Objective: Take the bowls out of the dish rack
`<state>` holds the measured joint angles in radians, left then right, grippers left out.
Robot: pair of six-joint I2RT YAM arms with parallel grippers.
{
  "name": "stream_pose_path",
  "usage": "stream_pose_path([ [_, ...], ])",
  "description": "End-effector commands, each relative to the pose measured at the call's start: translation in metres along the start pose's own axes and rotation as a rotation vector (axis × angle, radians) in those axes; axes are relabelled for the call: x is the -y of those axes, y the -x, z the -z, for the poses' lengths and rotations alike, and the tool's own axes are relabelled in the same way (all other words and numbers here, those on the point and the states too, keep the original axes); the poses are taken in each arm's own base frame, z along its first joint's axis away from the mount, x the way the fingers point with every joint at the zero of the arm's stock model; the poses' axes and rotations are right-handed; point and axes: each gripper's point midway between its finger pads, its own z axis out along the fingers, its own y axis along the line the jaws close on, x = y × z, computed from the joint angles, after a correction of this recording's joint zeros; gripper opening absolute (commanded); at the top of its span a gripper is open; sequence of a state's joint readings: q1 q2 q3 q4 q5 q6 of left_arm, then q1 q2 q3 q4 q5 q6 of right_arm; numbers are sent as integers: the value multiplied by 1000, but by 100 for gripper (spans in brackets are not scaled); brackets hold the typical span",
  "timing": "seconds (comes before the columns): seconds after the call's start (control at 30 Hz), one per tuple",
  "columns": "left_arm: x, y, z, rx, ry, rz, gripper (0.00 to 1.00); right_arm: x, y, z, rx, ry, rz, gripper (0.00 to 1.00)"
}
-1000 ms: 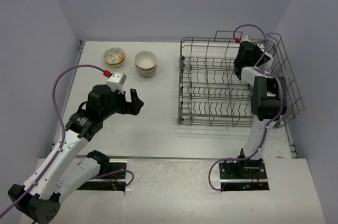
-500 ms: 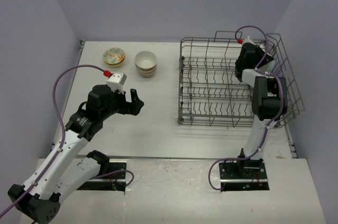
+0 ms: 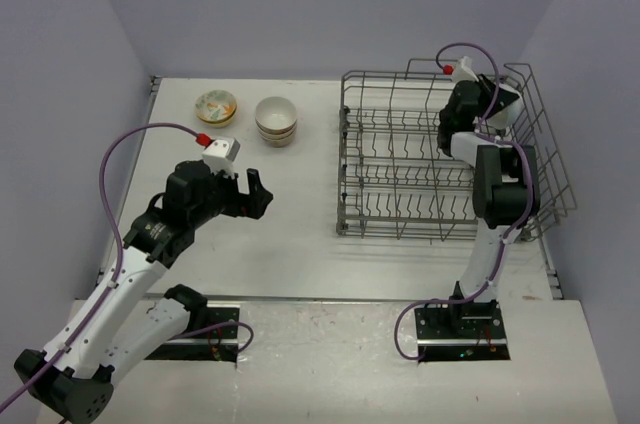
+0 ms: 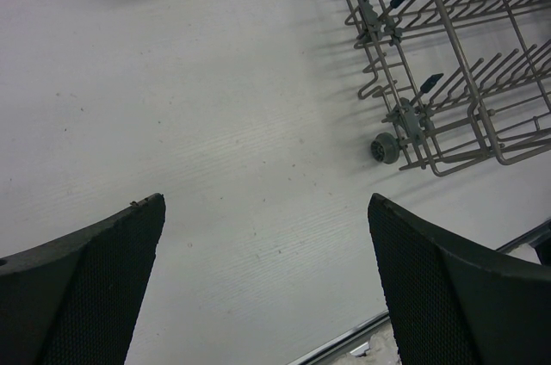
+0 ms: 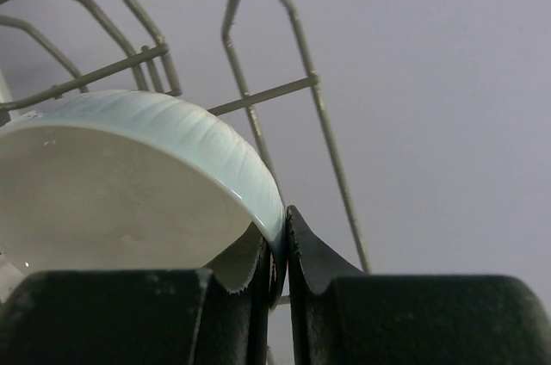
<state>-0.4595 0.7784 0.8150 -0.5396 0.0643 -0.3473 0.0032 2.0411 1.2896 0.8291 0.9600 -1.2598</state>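
The left gripper (image 3: 258, 194) hangs wide open above the table (image 3: 300, 254). Beyond it, a floral bowl (image 3: 215, 106) and a stack (image 3: 276, 120) of bowls sit on the table, well apart from the rack (image 3: 395, 159). At the rack's far right end, the right gripper (image 5: 285, 236) pinches a white bowl (image 5: 129, 184) by its rim. This looks like the lift-out step. Next the bowl must rise clear of the rack's wires, then travel left to the table.

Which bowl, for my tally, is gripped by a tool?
The pale bowl pinched at its rim by the right tool; the other bowls sit on the table.
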Motion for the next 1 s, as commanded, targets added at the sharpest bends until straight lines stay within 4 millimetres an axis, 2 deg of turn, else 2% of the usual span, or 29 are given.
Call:
stream_pose_path([
  [0.0, 3, 9, 2, 42, -14, -24, 100, 57, 14, 10, 19, -158, -131, 0],
  [0.13, 1, 11, 3, 48, 3, -19, 100, 75, 17, 16, 27, -199, -166, 0],
  [0.3, -2, 11, 3, 51, 16, -13, 100, 100, 30, 31, 55, -222, -238, 0],
  [0.33, -2, 12, 3, 54, 17, -13, 100, 111, 32, 34, 60, -234, -263, 0],
  [0.4, -3, 13, 4, 62, 24, -10, 100, 117, 38, 42, 76, -227, -287, 0],
  [0.57, -4, 16, 8, 84, 33, 1, 100, 146, 50, 69, 123, -222, -393, 0],
  [0.63, -11, 20, 12, 113, 72, 13, 100, 152, 53, 76, 132, -206, -413, 0],
  [0.67, -13, 22, 13, 121, 82, 17, 100, 161, 58, 86, 150, -200, -458, 0],
  [0.77, -24, 31, 23, 174, 139, 47, 100, 156, 68, 104, 168, -95, -517, 0],
  [0.83, -40, 37, 29, 211, 210, 79, 100, 154, 80, 123, 214, -32, -611, 0],
  [0.9, -49, 41, 35, 240, 247, 98, 100, 158, 86, 135, 226, 36, -645, 0],
  [0.93, -51, 42, 36, 247, 252, 104, 100, 153, 96, 146, 244, 91, -738, 0],
  [0.97, -53, 43, 37, 249, 260, 107, 100, 147, 96, 155, 243, 154, -706, 0],
])
